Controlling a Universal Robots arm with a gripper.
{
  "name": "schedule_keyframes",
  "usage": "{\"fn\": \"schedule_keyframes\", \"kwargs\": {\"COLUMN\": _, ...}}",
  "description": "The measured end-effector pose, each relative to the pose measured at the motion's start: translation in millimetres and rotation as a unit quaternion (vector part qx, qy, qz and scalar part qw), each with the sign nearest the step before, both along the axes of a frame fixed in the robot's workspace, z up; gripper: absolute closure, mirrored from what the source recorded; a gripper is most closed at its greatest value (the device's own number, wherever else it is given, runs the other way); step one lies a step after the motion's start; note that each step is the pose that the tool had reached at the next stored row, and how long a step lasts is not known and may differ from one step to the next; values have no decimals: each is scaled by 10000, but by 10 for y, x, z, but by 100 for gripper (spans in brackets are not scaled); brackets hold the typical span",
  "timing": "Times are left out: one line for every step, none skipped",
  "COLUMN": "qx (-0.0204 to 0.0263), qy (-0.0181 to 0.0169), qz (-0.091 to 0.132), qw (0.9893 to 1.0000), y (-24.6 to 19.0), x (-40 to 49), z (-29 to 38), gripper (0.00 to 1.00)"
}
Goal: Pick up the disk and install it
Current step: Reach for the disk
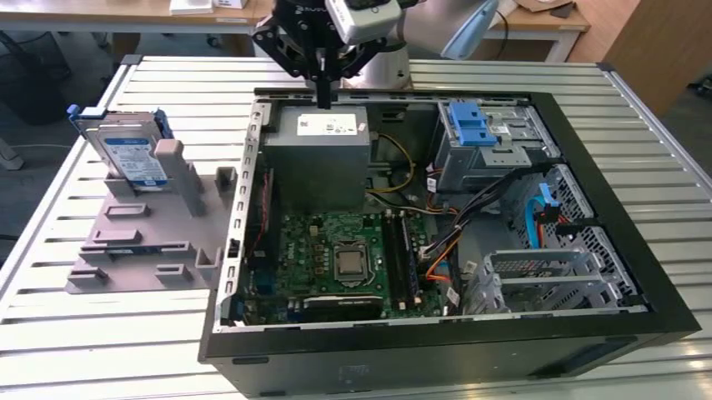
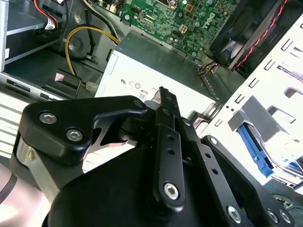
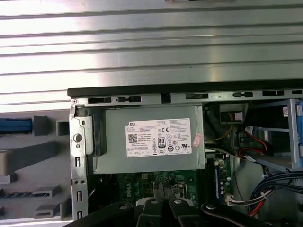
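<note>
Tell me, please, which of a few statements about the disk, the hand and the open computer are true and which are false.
1. The disk stands on edge in the grey rack, outside the case. True.
2. The hand holds the disk. False: it is empty and hangs above the power supply box.
3. The case is open, with the motherboard in plain sight. True.
4. The grey rack lies at the exterior view's right of the case. False: it lies at the exterior view's left.

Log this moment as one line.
gripper: jaws shut, empty | position: above power supply box | disk: standing in grey fixture, not yet picked
</note>
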State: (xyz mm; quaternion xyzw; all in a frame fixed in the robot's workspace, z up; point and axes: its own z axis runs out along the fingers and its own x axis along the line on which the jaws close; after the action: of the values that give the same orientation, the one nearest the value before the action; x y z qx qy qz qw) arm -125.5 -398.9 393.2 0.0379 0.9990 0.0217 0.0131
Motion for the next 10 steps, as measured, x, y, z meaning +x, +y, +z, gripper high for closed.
{"fn": "schedule_keyframes", "kwargs": {"qx": 0, "qy": 0, "qz": 0, "qw": 10000, "y": 0, "x": -2, "z": 0, "gripper": 89}}
{"fn": "schedule_keyframes", "kwargs": {"qx": 0, "qy": 0, "qz": 0, "qw": 10000, "y": 0, "x": -4, "z": 0, "gripper": 89}}
{"fn": "schedule_keyframes", "kwargs": {"qx": 0, "qy": 0, "qz": 0, "qw": 10000, "y": 0, "x": -6, "z": 0, "gripper": 89}}
{"fn": "schedule_keyframes", "kwargs": {"qx": 0, "qy": 0, "qz": 0, "qw": 10000, "y": 0, "x": -8, "z": 0, "gripper": 89}}
{"fn": "schedule_keyframes", "kwargs": {"qx": 0, "qy": 0, "qz": 0, "qw": 10000, "y": 0, "x": -10, "z": 0, "gripper": 89}}
{"fn": "schedule_keyframes", "kwargs": {"qx": 0, "qy": 0, "qz": 0, "qw": 10000, "y": 0, "x": -12, "z": 0, "gripper": 89}}
{"fn": "schedule_keyframes", "kwargs": {"qx": 0, "qy": 0, "qz": 0, "qw": 10000, "y": 0, "x": -14, "z": -1, "gripper": 89}}
{"fn": "schedule_keyframes", "kwargs": {"qx": 0, "qy": 0, "qz": 0, "qw": 10000, "y": 0, "x": -16, "z": -1, "gripper": 89}}
{"fn": "schedule_keyframes", "kwargs": {"qx": 0, "qy": 0, "qz": 0, "qw": 10000, "y": 0, "x": -17, "z": -1, "gripper": 89}}
{"fn": "schedule_keyframes", "kwargs": {"qx": 0, "qy": 0, "qz": 0, "qw": 10000, "y": 0, "x": -19, "z": -1, "gripper": 89}}
